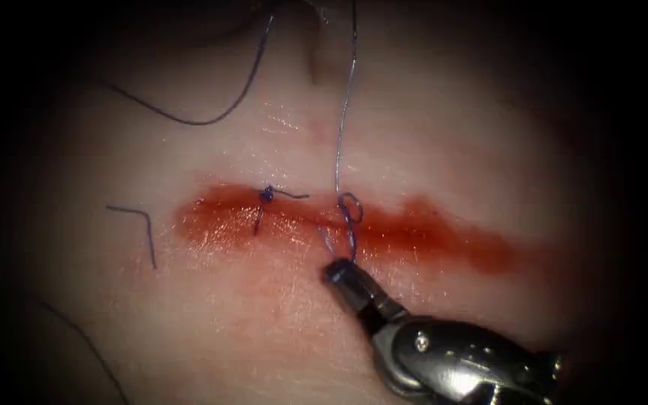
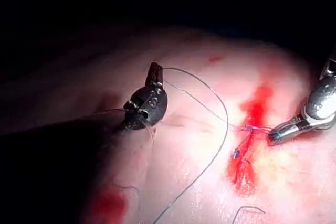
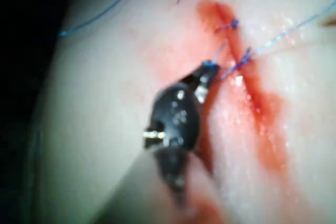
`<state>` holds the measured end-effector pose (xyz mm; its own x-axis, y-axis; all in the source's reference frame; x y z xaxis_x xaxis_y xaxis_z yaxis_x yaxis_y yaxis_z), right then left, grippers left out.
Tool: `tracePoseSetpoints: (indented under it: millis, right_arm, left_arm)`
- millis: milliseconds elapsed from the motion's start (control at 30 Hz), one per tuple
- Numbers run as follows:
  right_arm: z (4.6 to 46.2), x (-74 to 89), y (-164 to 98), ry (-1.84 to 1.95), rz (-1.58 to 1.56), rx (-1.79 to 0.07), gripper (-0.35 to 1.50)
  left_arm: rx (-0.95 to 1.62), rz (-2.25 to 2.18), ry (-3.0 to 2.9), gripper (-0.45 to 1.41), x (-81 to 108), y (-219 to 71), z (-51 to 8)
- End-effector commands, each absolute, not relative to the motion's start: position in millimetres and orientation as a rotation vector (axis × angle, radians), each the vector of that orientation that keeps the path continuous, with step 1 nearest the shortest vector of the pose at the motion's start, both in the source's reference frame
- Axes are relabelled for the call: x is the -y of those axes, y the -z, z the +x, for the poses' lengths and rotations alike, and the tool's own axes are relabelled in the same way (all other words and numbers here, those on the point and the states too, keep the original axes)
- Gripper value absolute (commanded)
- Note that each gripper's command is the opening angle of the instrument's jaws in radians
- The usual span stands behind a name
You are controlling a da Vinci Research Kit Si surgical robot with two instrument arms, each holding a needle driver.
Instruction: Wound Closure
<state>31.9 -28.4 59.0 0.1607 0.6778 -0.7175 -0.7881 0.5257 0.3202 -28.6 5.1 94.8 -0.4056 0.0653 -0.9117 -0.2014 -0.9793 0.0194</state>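
Both grippers clench thin blue thread [image 1: 341, 112]: right gripper [image 1: 337, 271] beside the glistening red cut [image 1: 384, 232], left gripper [image 2: 155, 72] farther off.

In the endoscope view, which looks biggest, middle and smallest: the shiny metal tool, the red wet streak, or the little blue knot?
1. Red fluid streak along the cut: stretches widest.
2. Shiny metal right tool, jaws shut on the blue thread: bulky, but closer to the camera, so its rank against the streak is unsure.
3. Small blue knot: clearly smallest.

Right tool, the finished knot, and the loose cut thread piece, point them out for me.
right tool [image 1: 337, 271]: endoscope view, jaw tips shut on thread.
finished knot [image 1: 266, 194]: endoscope view, knot body.
cut thread piece [image 1: 144, 221]: endoscope view, its bend.
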Motion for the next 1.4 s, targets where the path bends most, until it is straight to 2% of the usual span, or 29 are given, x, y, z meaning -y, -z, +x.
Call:
tracePoseSetpoints:
  millis: [33,433,1400]
  right_arm:
    - [32.4,29.9,-59.2,-1.044,-0.122,-0.941,-0.35]
    - [32.8,32.4,-58.2,-1.010,-0.082,-0.945,-0.35]
    - [33.7,36.0,-56.2,-0.868,0.076,-1.000,-0.35]
  left_arm:
    - [-0.194,-1.611,-2.502,-0.45,-5.6,-96.0,-29.1]
    - [-0.262,-1.563,-2.471,-0.45,-11.0,-97.0,-28.1]
    - [-0.351,-1.511,-2.496,-0.45,-14.1,-100.6,-29.8]
